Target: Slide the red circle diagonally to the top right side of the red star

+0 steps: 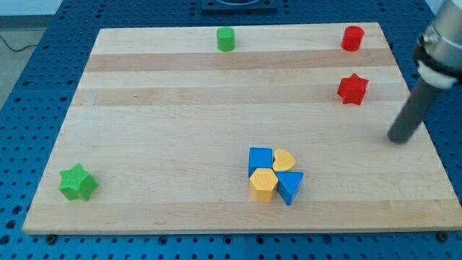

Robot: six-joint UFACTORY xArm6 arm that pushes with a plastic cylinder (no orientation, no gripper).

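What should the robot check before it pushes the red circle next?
1. Red circle seen, near the view's top right: ok.
2. Red star seen, just below the circle: ok.
3. My tip touching the circle: not ok, it sits lower right of the star.
4. Circle already up and right of the star: not ok, it is straight above.
5. Room on the board right of the circle: ok, narrow.

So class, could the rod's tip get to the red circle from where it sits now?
Probably yes. My tip is near the view's right edge, below and right of the red star. The red circle sits above the star. Bare board lies along the right, so the tip could pass beside the star.
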